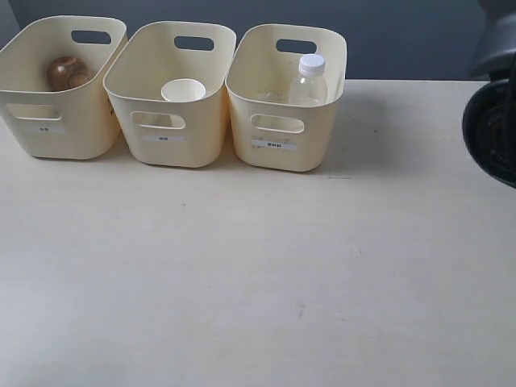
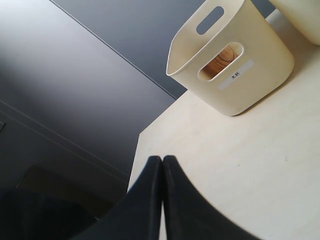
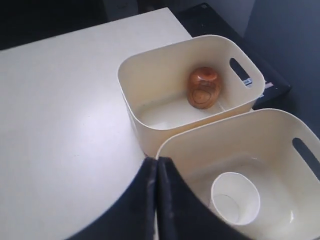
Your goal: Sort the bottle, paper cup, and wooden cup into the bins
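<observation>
Three cream-yellow bins stand in a row at the back of the table. The left bin [image 1: 56, 121] holds the reddish-brown wooden cup [image 1: 68, 72], also seen as wooden cup [image 3: 203, 87] and wooden cup [image 2: 222, 60]. The middle bin [image 1: 169, 129] holds the white paper cup [image 1: 183, 89], upright, paper cup [image 3: 235, 204]. The right bin [image 1: 282, 133] holds the clear bottle [image 1: 309, 79] with its white cap. My left gripper [image 2: 162, 160] is shut and empty, over the table's corner. My right gripper [image 3: 157, 162] is shut and empty, above the middle bin's rim [image 3: 200, 132].
A dark rounded part of the right arm [image 1: 492, 129] shows at the exterior view's right edge. The pale table [image 1: 258, 274] stretches in front of the bins. Its edge [image 2: 137, 150] drops to a dark floor near the left gripper.
</observation>
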Motion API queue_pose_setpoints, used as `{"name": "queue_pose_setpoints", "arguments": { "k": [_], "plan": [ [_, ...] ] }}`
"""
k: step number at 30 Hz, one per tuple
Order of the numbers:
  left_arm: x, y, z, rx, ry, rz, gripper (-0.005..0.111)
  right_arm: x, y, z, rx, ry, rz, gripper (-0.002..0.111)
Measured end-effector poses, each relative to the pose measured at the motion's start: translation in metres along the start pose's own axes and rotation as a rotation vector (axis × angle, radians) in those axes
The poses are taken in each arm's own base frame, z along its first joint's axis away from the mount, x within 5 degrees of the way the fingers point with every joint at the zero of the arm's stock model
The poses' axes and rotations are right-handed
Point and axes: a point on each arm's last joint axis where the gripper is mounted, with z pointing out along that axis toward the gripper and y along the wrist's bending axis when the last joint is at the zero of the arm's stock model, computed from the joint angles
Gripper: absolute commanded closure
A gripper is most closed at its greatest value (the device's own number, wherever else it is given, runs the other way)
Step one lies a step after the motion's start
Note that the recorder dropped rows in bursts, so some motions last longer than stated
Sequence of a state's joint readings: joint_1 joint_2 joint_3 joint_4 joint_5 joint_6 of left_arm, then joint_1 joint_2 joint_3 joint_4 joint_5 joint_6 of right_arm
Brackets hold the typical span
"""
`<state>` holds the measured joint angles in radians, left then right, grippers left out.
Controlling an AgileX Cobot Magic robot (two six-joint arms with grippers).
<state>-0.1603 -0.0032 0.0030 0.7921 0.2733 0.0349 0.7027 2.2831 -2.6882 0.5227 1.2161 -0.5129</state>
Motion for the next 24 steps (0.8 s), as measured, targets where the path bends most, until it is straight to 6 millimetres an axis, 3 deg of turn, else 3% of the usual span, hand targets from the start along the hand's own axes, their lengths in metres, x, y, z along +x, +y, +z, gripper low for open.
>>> {"name": "queue_pose_setpoints", "arguments": {
  "k": [11, 16, 18, 21, 22, 24],
  "plan": [
    [0.0, 0.0, 0.0, 0.0, 0.0, 0.0, 0.107, -0.004, 0.007, -0.002, -0.073, -0.038, 0.048, 0.109],
    [0.0, 0.0, 0.0, 0.0, 0.0, 0.0, 0.107, 0.0, 0.002, 0.001, -0.009, 0.008, 0.21, 0.109],
    [0.0, 0.0, 0.0, 0.0, 0.0, 0.0, 0.107, 0.011, 0.002, 0.014, 0.04, 0.086, 0.224, 0.109],
    [0.0, 0.0, 0.0, 0.0, 0.0, 0.0, 0.107, 0.039, 0.017, 0.042, 0.045, 0.259, 0.209, 0.109],
    [0.0, 0.0, 0.0, 0.0, 0.0, 0.0, 0.107, 0.044, 0.02, 0.043, 0.048, 0.292, 0.21, 0.109],
    [0.0, 0.0, 0.0, 0.0, 0.0, 0.0, 0.107, 0.06, 0.025, 0.025, 0.108, 0.352, 0.231, 0.109]
  ]
}}
